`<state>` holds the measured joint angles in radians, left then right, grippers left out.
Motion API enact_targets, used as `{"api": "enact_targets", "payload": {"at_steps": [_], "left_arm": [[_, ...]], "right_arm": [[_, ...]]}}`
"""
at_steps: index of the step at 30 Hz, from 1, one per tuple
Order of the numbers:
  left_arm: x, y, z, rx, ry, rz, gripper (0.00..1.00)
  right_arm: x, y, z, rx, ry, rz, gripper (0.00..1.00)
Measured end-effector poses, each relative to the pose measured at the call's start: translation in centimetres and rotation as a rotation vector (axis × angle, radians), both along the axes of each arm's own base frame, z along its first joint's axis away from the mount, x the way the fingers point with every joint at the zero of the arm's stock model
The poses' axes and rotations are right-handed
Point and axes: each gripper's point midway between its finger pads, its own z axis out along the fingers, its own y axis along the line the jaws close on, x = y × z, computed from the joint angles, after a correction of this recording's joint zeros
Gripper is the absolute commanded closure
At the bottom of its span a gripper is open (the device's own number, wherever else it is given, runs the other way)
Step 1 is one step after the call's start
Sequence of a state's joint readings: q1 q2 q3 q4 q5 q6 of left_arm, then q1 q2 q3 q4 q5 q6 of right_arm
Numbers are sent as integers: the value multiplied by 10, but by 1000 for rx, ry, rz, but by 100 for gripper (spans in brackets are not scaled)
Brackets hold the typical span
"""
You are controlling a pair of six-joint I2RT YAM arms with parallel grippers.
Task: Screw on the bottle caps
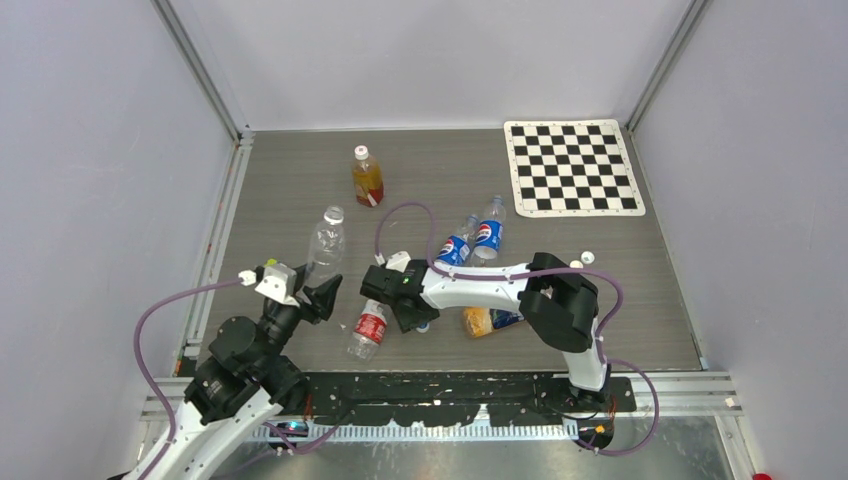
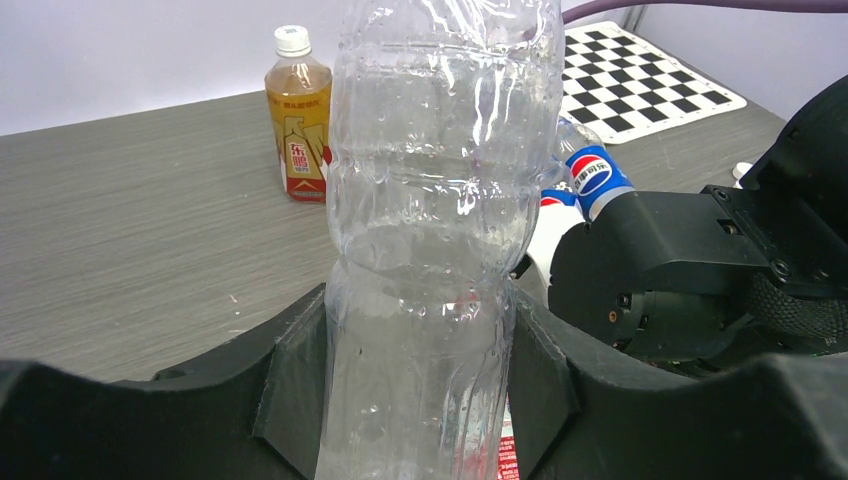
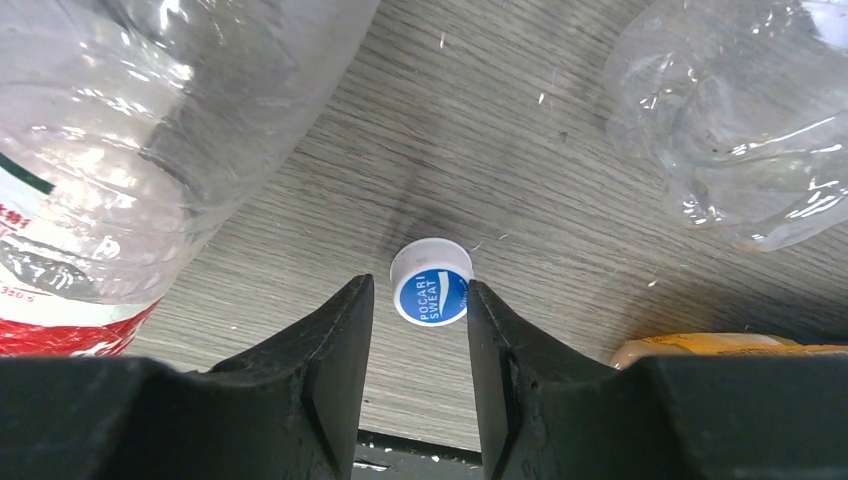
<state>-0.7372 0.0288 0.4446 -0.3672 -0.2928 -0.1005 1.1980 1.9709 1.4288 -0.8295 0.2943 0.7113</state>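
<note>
The right wrist view is showing clearly what the top view is hardly showing: a white-and-blue cap [image 3: 432,285] is lying on the table [image 3: 560,200] between the tips of the right gripper [image 3: 420,300]. Its jaws are standing narrow, and I cannot tell if they are pressing the cap. This arm is reaching low toward the left. The left gripper [image 2: 415,380] is clamping the clear bottle [image 2: 440,180] upright.

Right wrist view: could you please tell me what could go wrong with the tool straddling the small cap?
1. The cap sits at the very tips of the right tool, nearer one finger; it may slide or pop out rather than be gripped.
2. The red-labelled bottle lying close by could be nudged.
3. The left tool squeezes the clear bottle by its thin wall, which may buckle during capping.
</note>
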Motion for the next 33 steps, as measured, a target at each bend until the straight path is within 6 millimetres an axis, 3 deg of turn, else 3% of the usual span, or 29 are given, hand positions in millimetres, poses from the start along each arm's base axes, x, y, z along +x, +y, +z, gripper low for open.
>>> {"api": "enact_targets", "payload": {"at_steps": [33], "left_arm": [[2, -6, -2, 7, 8, -18, 90]], "right_arm": [[2, -1, 2, -8, -12, -25, 55]]}}
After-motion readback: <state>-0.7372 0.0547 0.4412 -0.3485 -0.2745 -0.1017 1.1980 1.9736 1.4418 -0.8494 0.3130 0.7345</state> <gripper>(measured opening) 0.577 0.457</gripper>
